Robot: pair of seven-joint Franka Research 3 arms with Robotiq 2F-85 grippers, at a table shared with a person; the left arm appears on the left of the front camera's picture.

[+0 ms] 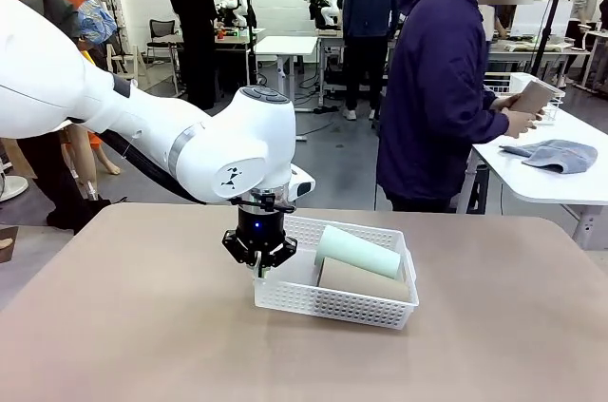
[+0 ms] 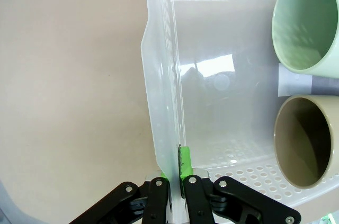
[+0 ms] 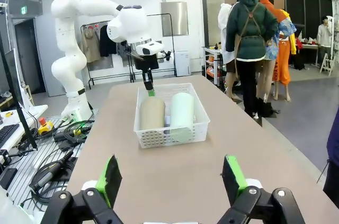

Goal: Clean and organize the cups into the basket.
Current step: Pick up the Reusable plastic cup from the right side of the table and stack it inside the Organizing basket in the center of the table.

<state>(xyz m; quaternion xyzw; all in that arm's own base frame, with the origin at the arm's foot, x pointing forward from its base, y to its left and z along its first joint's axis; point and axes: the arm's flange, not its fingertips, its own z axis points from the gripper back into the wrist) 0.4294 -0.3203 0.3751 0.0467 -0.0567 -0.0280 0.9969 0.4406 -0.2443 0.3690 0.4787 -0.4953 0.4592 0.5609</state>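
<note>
left gripper [image 1: 258,267] pinches the basket [image 1: 332,305] by its end wall, one finger inside and one outside. the basket sits mid table [image 1: 142,326], with a mint cup [image 1: 357,252] and a tan cup [image 1: 363,280] lying side by side in it. right gripper [image 3: 172,179] is spread wide above the table, well apart from the basket

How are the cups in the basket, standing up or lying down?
Lying down. The green cup and the brown cup rest on their sides, side by side, in the basket.
</note>
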